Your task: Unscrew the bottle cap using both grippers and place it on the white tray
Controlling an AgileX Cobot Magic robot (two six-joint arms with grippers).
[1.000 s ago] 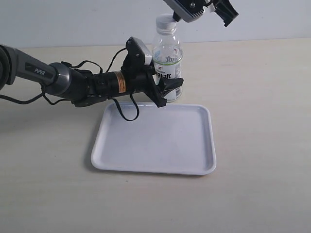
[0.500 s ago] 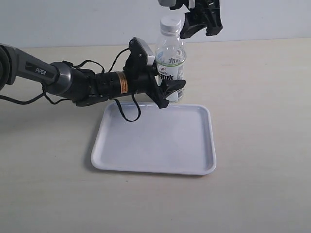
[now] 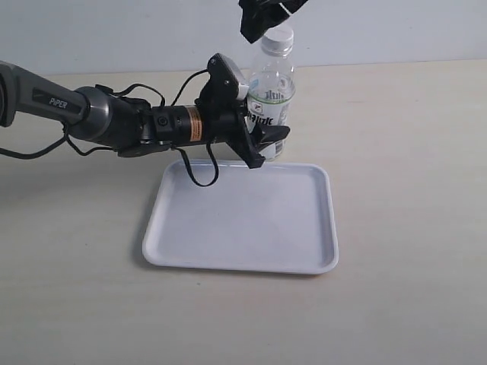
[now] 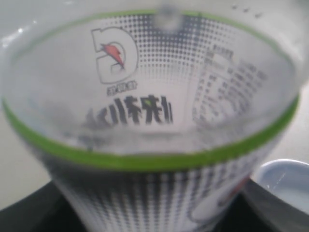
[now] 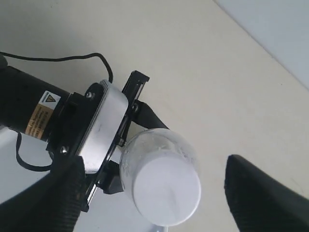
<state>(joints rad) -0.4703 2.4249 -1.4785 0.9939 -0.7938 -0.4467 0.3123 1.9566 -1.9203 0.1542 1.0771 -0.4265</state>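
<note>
The clear bottle with its white-and-green label stands upright just behind the far rim of the white tray. My left gripper, on the slim arm with the orange band, is shut on the bottle's lower body. In the left wrist view the label fills the frame. The white bottle cap sits on the neck. My right gripper hangs open just above the cap. In the right wrist view the cap lies between its two black fingers, touching neither.
A black cable loops from the left arm over the tray's far left corner. A corner of the tray shows beside the bottle in the left wrist view. A beige table surrounds the tray, with a pale wall behind.
The right gripper has turned about a quarter turn almost in place and now sits over the cap. The left arm still holds the bottle in about the same place.
</note>
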